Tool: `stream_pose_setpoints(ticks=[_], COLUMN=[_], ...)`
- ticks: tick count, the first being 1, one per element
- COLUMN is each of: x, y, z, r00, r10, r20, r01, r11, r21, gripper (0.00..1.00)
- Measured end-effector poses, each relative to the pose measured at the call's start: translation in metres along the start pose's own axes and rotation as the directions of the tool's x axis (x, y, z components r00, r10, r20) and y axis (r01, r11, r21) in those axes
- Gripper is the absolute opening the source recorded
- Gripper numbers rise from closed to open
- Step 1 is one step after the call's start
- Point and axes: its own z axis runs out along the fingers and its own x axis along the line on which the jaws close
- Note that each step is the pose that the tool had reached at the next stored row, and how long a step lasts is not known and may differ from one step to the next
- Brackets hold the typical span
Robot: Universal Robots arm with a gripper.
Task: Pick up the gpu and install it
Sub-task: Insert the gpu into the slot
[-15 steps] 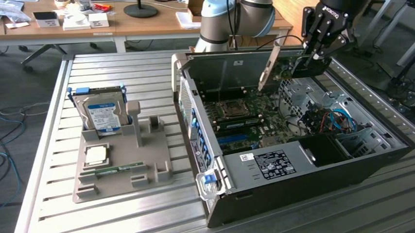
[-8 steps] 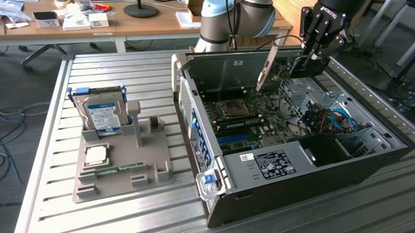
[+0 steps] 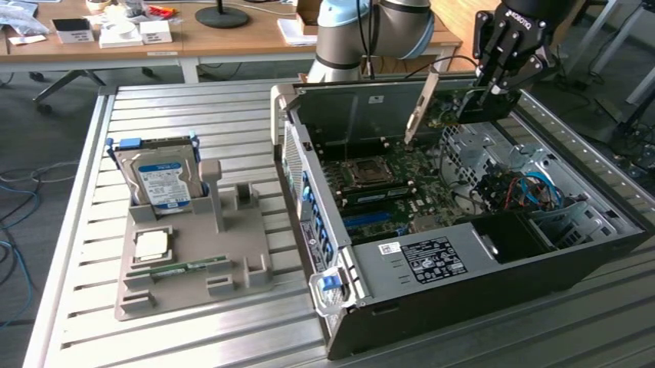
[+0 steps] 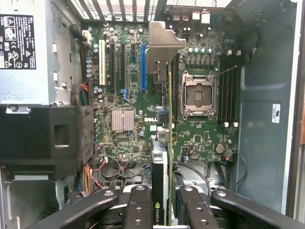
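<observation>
Hand (image 4: 163,202) clenched on gpu (image 4: 162,45), edge-on above motherboard (image 4: 119,95), apart from case walls (image 4: 259,119) both sides.

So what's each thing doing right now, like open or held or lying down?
gpu, held on edge over the motherboard, not in a slot yet.
jaws, shut on the gpu.
computer case, on its side, open.
hard drive, standing in the grey holder.
memory stick, standing on its long edge in the holder.
</observation>
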Motion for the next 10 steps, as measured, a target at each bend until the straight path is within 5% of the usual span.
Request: stream_pose_setpoints(ticks=[10], x=[0.0001], y=[0.0075], z=[-0.0001], r00=[1.0], r10=[0.0], r20=[0.0], r01=[0.0], r11=[1.0], r21=[0.0002], gripper=[0.27])
